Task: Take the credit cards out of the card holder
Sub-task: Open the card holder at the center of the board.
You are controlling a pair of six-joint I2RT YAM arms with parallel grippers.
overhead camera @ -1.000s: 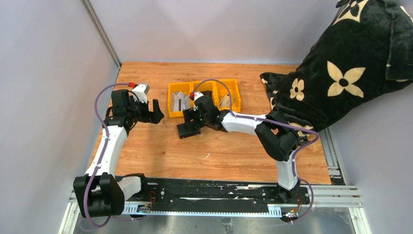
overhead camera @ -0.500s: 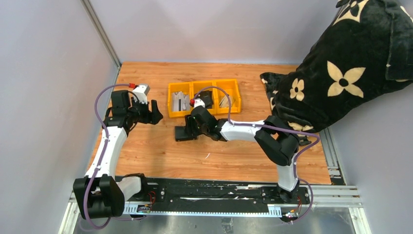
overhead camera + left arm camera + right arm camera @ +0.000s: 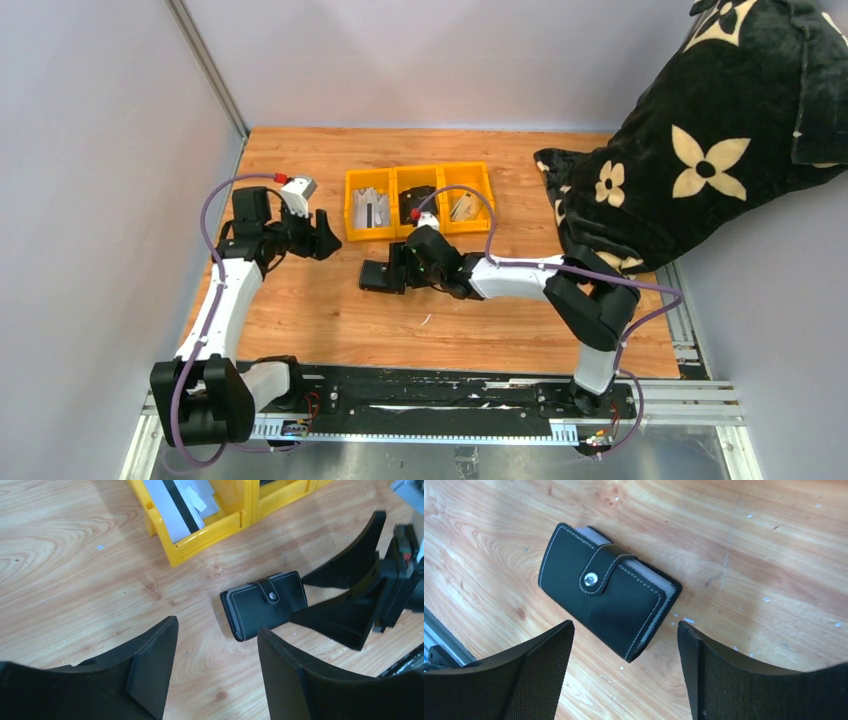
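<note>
One card holder; one yellow tray

We see a light wooden table, grain running across, a few pale specks on it. The black card holder lies flat on the wood, strap snapped shut, just in front of a yellow tray. A black flowered fabric spills onto the right edge
</note>
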